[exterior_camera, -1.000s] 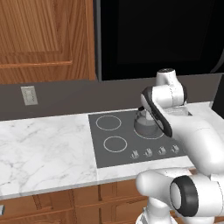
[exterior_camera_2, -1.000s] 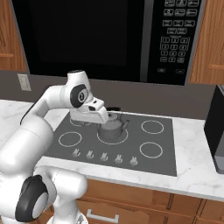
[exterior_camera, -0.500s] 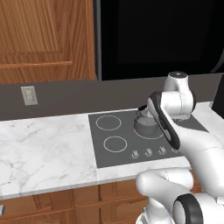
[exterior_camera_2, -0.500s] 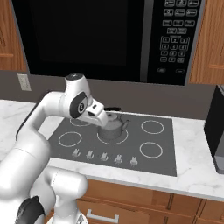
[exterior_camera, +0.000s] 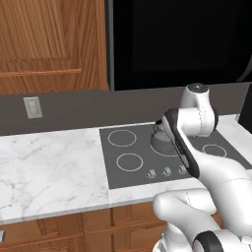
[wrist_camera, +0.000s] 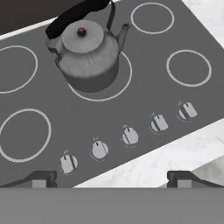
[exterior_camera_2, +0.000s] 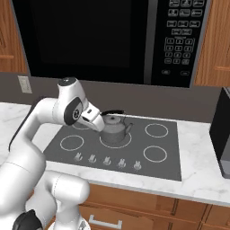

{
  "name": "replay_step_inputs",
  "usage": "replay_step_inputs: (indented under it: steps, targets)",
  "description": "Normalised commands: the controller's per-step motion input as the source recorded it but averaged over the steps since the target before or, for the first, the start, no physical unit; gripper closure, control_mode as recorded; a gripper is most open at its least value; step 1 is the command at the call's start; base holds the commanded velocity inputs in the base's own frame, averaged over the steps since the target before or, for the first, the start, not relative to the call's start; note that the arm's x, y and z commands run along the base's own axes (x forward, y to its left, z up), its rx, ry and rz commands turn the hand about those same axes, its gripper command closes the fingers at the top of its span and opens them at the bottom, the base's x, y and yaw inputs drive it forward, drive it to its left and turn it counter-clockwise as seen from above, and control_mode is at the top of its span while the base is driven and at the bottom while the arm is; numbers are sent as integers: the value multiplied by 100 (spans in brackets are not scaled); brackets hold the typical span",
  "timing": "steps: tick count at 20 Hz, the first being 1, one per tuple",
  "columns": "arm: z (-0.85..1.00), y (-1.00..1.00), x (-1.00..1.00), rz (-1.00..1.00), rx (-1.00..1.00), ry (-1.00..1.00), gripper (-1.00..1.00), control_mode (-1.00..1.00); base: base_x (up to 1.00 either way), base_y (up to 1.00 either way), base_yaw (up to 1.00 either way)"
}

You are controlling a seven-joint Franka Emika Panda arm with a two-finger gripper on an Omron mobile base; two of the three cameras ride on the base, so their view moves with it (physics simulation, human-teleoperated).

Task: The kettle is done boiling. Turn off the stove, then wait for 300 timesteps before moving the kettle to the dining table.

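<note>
One rigid, smooth metal kettle (wrist_camera: 87,54), probably heavy with water, is best gripped by its arched handle (wrist_camera: 74,17); gripper (wrist_camera: 111,178) jaws stand apart.

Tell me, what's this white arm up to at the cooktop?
A white robot arm is reaching over the stove, where a kettle sits on the large middle burner ring. Its pincer is open and holds nothing, hovering above the row of knobs along the stove's front edge. From this, it seems about to turn a knob and switch the burner off. The kettle has not been picked up.
</note>
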Motion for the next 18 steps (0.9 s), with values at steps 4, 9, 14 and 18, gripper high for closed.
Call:
replay_step_inputs:
  steps: [4, 9, 14, 18]
  targets:
    - [14, 17, 5, -12, 0, 0, -100, -100, 0, 0, 0]
    - [11, 7, 15, -11, 0, 0, -100, -100, 0, 0, 0]
    - [3, 2, 22, -9, 0, 0, -100, -100, 0, 0, 0]
    - [0, 0, 26, -7, 0, 0, -100, -100, 0, 0, 0]
